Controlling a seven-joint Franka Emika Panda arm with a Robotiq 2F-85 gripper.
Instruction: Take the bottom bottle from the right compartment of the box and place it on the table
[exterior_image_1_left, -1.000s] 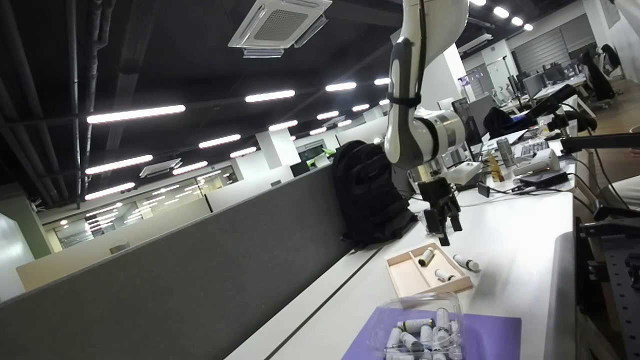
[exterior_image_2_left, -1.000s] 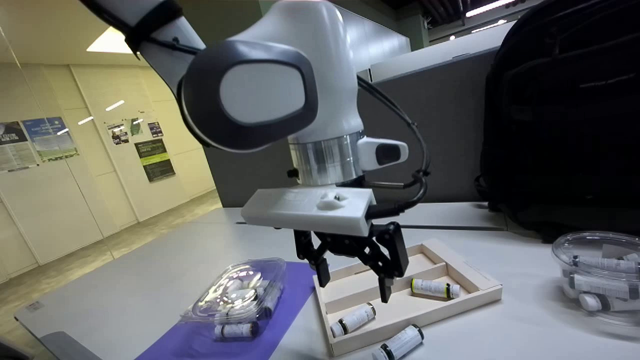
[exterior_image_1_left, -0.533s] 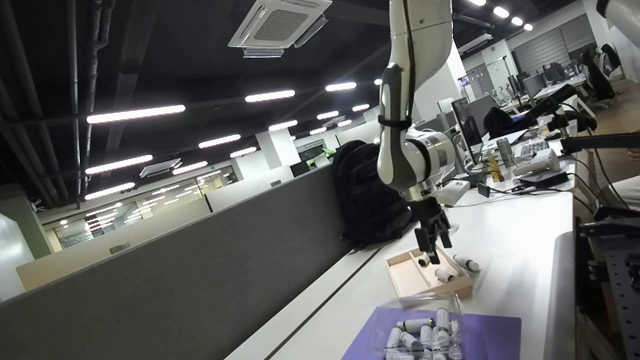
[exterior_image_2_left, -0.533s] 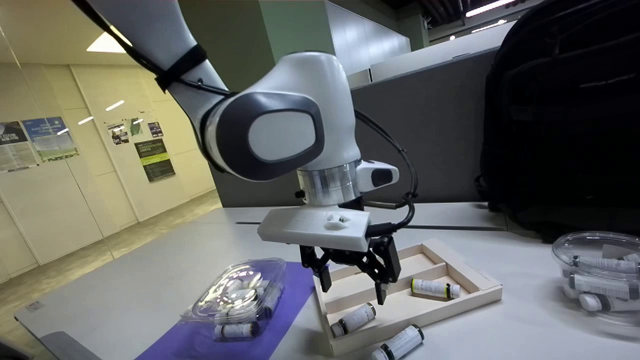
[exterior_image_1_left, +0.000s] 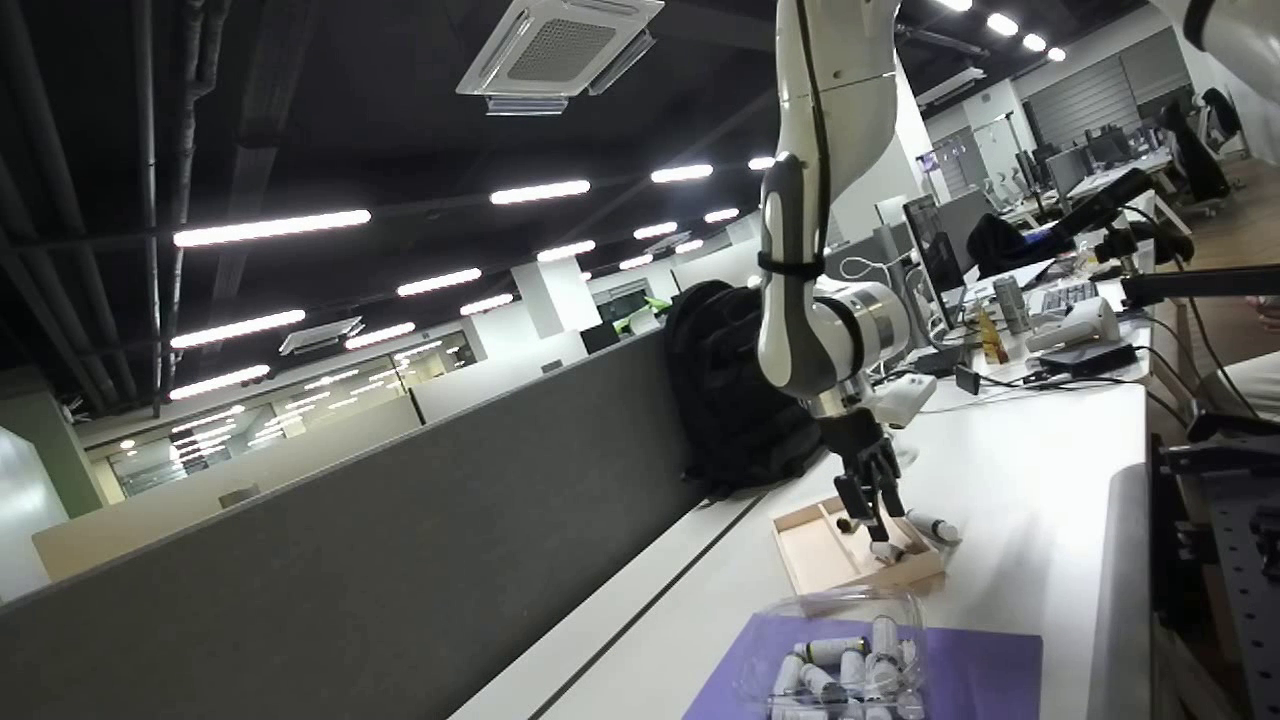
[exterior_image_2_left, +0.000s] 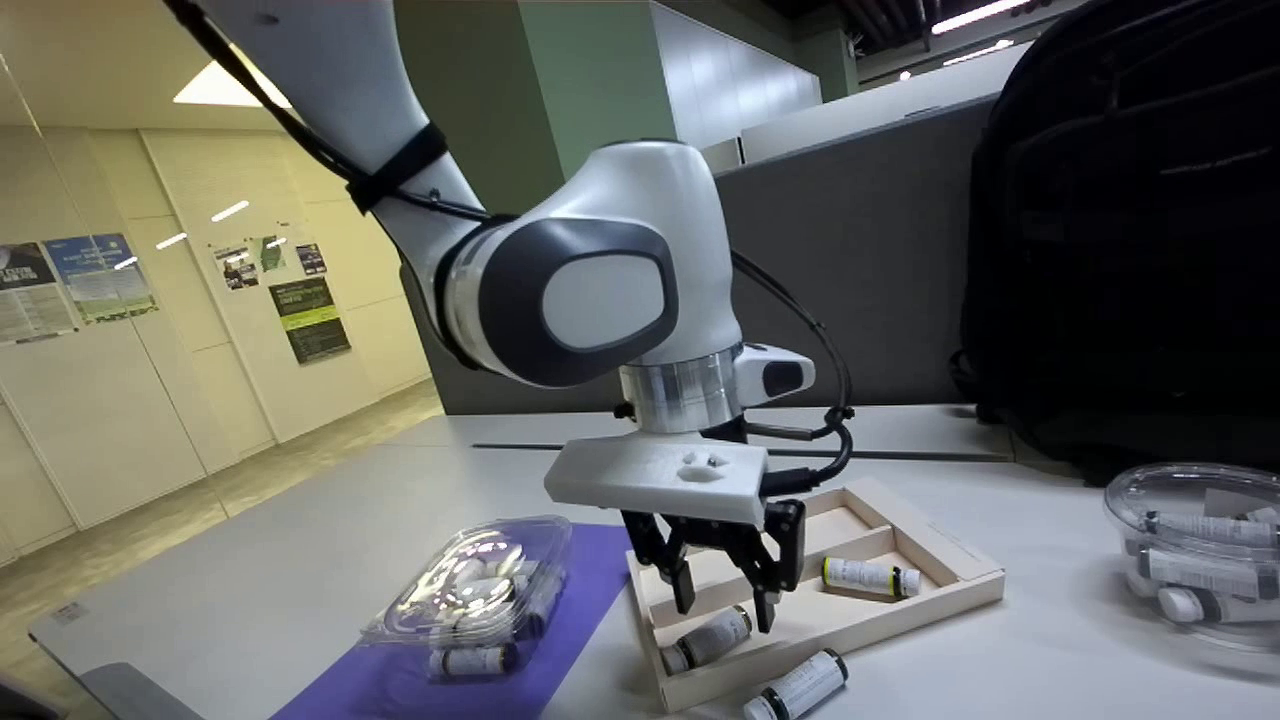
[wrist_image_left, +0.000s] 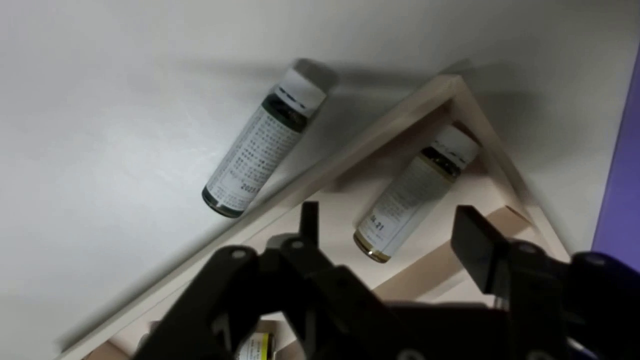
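The tan box (exterior_image_2_left: 880, 627) lies on the white table (exterior_image_2_left: 300, 530); a divider splits it. One compartment holds two lying bottles. A white-capped bottle with a gold band (wrist_image_left: 405, 202) lies in its corner; it also shows in an exterior view (exterior_image_2_left: 715, 637). A yellow-banded bottle (exterior_image_2_left: 865, 576) lies towards the other end, mostly hidden in the wrist view (wrist_image_left: 257, 346). My gripper (exterior_image_2_left: 725, 614) is open and empty above the corner bottle. In the wrist view that bottle's lower end shows between the fingertips (wrist_image_left: 387, 210), apart from both.
A third bottle (wrist_image_left: 260, 150) lies on the table just outside the box wall. A clear container (exterior_image_2_left: 470, 575) of bottles stands on a purple mat (exterior_image_2_left: 600, 560). A round clear tub (exterior_image_2_left: 1200, 560) holds more bottles. A black backpack (exterior_image_2_left: 1120, 250) leans against the grey partition (exterior_image_2_left: 860, 300).
My gripper has come down over the box towards the corner bottle. Its fingertips look closer together in an exterior view; I cannot tell whether from turning or closing. The bottles have not moved.
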